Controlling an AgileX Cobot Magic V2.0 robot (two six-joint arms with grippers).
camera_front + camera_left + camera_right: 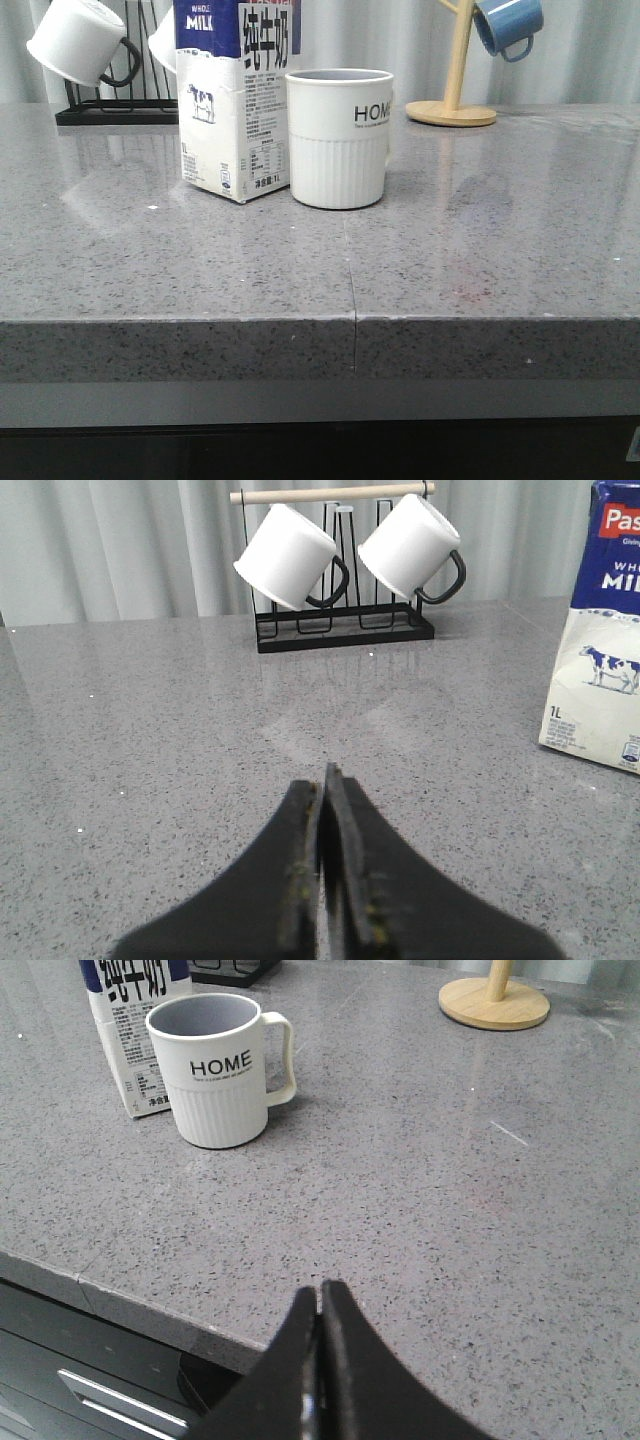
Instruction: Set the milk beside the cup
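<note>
The milk carton (235, 100), white with a dark blue top and a cow picture, stands upright on the grey counter just left of the cup (338, 138), a white ribbed mug reading "HOME". They are close together. The carton also shows in the left wrist view (598, 640) and the right wrist view (128, 1035), and the cup shows in the right wrist view (215, 1068). My left gripper (324, 780) is shut and empty, well away from the carton. My right gripper (320, 1295) is shut and empty near the counter's front edge. Neither gripper shows in the front view.
A black rack (345, 630) with two small white black-handled mugs (290, 555) stands at the back left. A wooden mug tree (452, 100) holding a blue mug (508, 25) stands at the back right. The counter's front edge (350, 330) has a seam.
</note>
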